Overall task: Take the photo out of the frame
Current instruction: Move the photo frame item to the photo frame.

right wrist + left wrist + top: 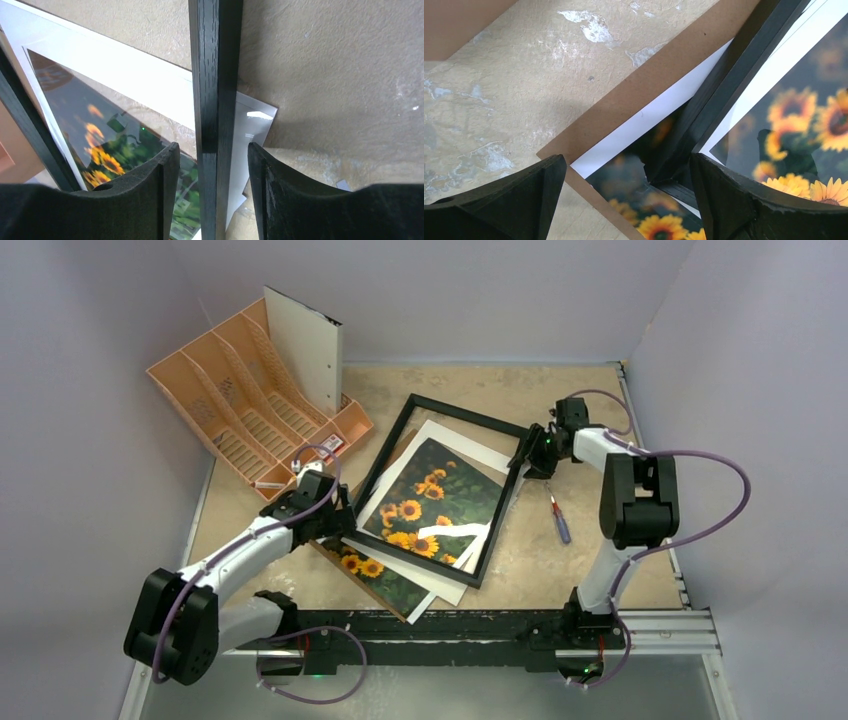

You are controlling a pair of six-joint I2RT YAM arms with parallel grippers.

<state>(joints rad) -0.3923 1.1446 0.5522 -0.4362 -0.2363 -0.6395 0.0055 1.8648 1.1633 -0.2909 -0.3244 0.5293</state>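
Note:
The black frame point(460, 412) lies askew over the sunflower photo point(430, 502), a white sheet and a brown backing board, all of which stick out past its near-left side. My left gripper point(335, 525) hangs open over the frame's left corner. In the left wrist view that corner of the frame point(734, 70) sits between the fingers of the left gripper point(626, 165), close to the right one, above the photo point(624, 175). My right gripper point(212, 150) straddles the frame's right bar point(215, 75), open, with a gap on each side.
An orange file organiser point(240, 410) with a white board point(305, 345) leaning in it stands at the back left. A blue-handled tool point(560, 520) lies on the table right of the frame. Grey walls close in the table on three sides.

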